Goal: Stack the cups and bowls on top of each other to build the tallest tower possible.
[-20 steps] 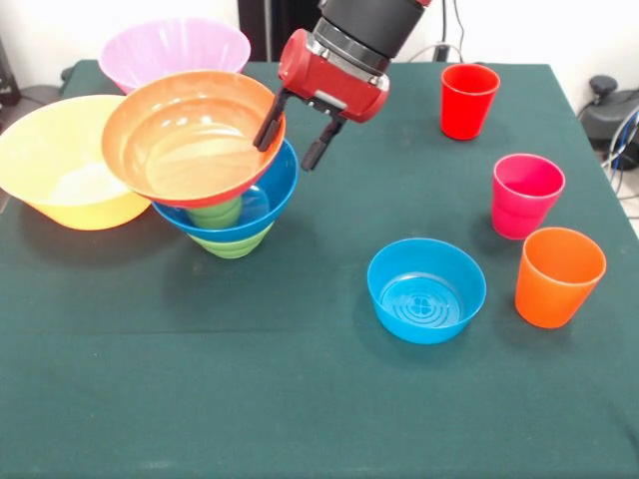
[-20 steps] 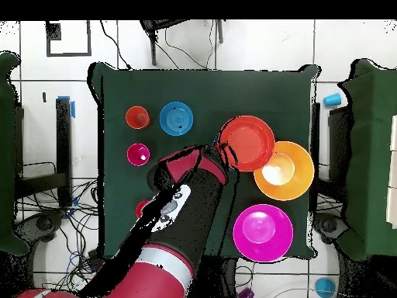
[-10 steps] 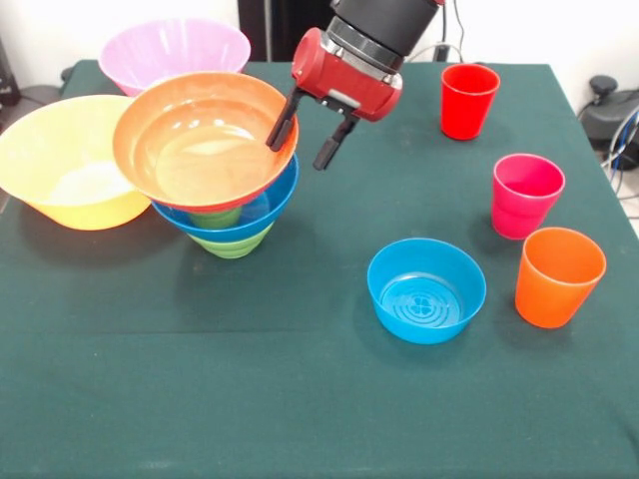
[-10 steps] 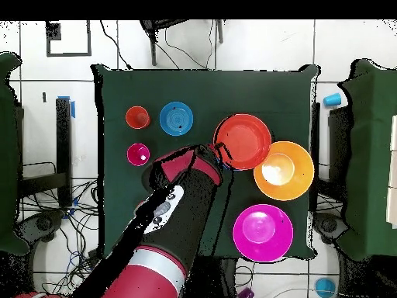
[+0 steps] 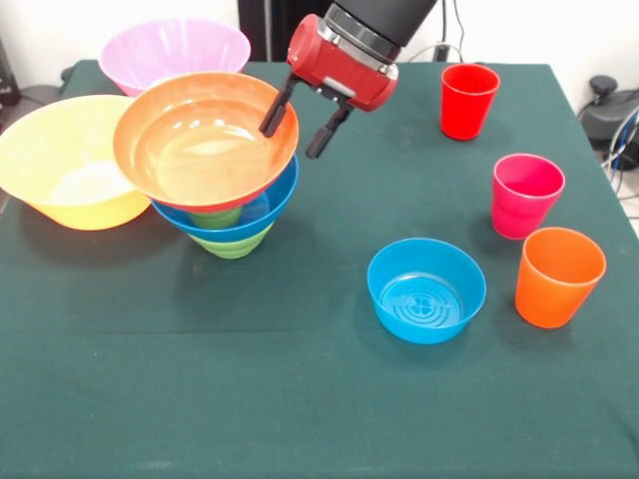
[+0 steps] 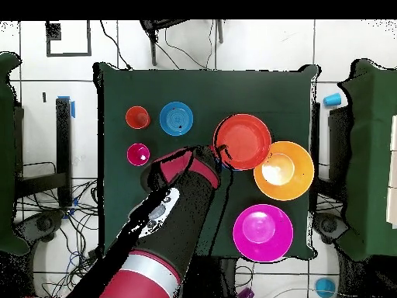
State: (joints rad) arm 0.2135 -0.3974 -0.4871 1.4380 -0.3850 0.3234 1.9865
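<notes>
Front view shows your gripper [image 5: 296, 127] hanging spread at the rim of the orange-red bowl [image 5: 200, 140], one finger over the bowl's inside edge, the other outside it, gripping nothing so far as you can see. That bowl sits tilted on a green cup standing in the wide blue bowl [image 5: 262, 212], which rests on the small green bowl [image 5: 232, 244]: the tower so far. You have the yellow bowl [image 5: 60, 160] touching or just beside the tower on one side, the big pink bowl [image 5: 170, 48] behind it, so open cloth lies only on the gripper's side and in front of the tower. From there the small blue bowl [image 5: 426, 289] sits nearest, with the orange cup [image 5: 558, 276], pink cup [image 5: 525, 195] and red cup [image 5: 468, 100] ranged beyond, all upright and apart.
</notes>
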